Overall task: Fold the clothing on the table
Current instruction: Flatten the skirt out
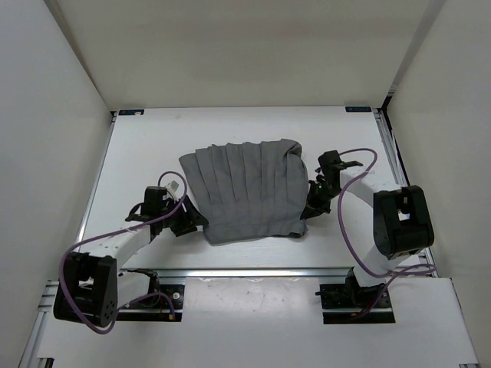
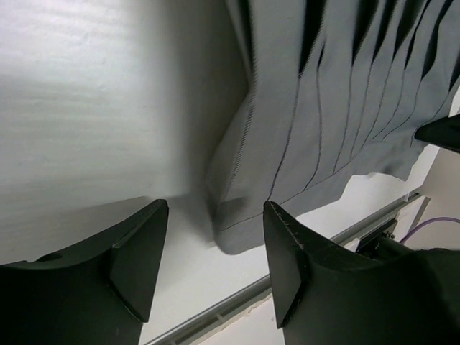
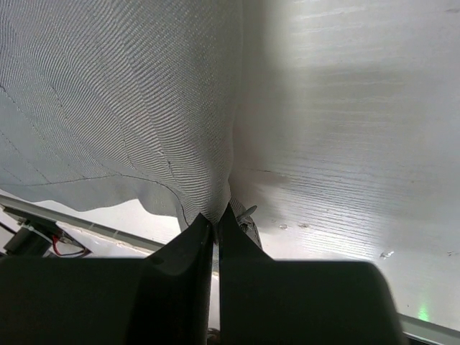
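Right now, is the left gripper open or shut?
Open. The left gripper shows jaws wide apart in its wrist view, not clamped on the clothing.

A plain white back wall (image 1: 245, 54) is seen at the far side. It is met on its left by a left side wall (image 1: 46, 153) and on its right by a right side wall (image 1: 453, 92), both white. At its foot, a left black bracket (image 1: 130, 112) and a right black bracket (image 1: 357, 109) are fixed. All three walls are softly, evenly lit.

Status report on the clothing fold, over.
Left gripper open above the clothing's near corner. Right gripper shut on its right edge. Clothing spread out on the table. Nothing in the way.
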You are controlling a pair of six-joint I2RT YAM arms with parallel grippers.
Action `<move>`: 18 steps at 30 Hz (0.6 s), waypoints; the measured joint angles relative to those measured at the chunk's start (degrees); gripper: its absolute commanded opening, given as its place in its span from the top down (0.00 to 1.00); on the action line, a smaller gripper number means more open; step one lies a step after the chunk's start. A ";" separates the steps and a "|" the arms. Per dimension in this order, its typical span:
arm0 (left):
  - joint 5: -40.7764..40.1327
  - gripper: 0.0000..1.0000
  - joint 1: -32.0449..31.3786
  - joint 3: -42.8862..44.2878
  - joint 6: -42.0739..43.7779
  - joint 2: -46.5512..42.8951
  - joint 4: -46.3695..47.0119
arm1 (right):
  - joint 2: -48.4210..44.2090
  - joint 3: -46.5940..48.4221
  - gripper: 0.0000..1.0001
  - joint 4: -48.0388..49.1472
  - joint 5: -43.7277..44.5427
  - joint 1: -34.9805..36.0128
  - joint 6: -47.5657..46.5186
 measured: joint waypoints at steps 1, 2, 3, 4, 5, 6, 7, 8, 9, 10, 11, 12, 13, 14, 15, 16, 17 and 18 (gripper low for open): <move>-0.02 0.35 -0.26 0.00 -0.42 0.42 1.03 | 0.00 0.00 1.00 0.00 -0.02 0.17 0.02; -0.15 0.36 -0.70 0.00 -0.68 0.83 1.90 | 0.02 0.00 1.00 -0.02 0.00 0.39 0.04; -0.20 0.37 -1.09 0.00 -0.74 1.27 2.62 | 0.02 0.00 1.00 -0.04 -0.02 0.59 0.04; -0.28 0.42 -1.49 -0.02 -1.03 1.81 3.56 | 0.02 0.00 1.00 -0.07 -0.02 0.81 0.04; -0.28 0.46 -1.90 -0.04 -1.40 2.51 4.72 | 0.02 0.00 1.00 -0.11 0.00 0.98 0.04; -0.28 0.60 -2.25 -0.11 -1.73 3.15 5.86 | 0.02 0.00 1.00 -0.13 0.00 1.18 0.04; -0.28 0.76 -2.56 -0.17 -2.01 3.78 6.86 | 0.02 0.00 1.00 -0.13 0.00 1.20 0.04; -0.22 0.85 -2.93 -0.26 -2.38 4.35 7.72 | 0.02 0.00 1.00 -0.13 -0.02 1.22 0.04; -0.55 1.00 -3.32 -0.31 -2.49 4.74 8.20 | 0.02 0.00 1.00 -0.13 -0.02 1.27 0.04; -0.79 1.00 -3.67 -0.31 -2.51 4.92 8.48 | 0.02 0.00 1.00 -0.13 0.00 1.25 0.07; -1.05 1.00 -3.93 -0.31 -2.29 4.96 8.57 | 0.02 0.00 1.00 -0.13 -0.02 1.18 0.07; -1.09 1.00 -4.00 -0.31 -2.12 4.92 8.57 | 0.02 0.00 1.00 -0.11 -0.02 1.16 0.13; -1.05 1.00 -4.04 -0.28 -2.08 4.87 8.52 | 0.02 0.00 1.00 -0.09 -0.02 1.05 0.13; -0.90 1.00 -3.89 -0.26 -2.08 4.76 8.33 | 0.02 -0.02 1.00 -0.02 -0.13 0.81 0.15; -0.52 1.00 -3.72 -0.09 -2.14 4.48 7.80 | 0.02 -0.04 1.00 0.07 -0.26 0.50 0.15; -0.02 1.00 -3.56 0.26 -2.14 4.04 7.02 | -0.02 -0.20 1.00 0.42 -0.42 0.09 0.15; 0.57 1.00 -3.48 0.92 -2.16 3.56 6.08 | -0.07 -0.46 1.00 0.83 -0.52 -0.48 0.11; 1.38 1.00 -3.39 1.75 -2.14 3.02 5.05 | -0.09 -0.63 1.00 1.03 -0.70 -1.09 0.02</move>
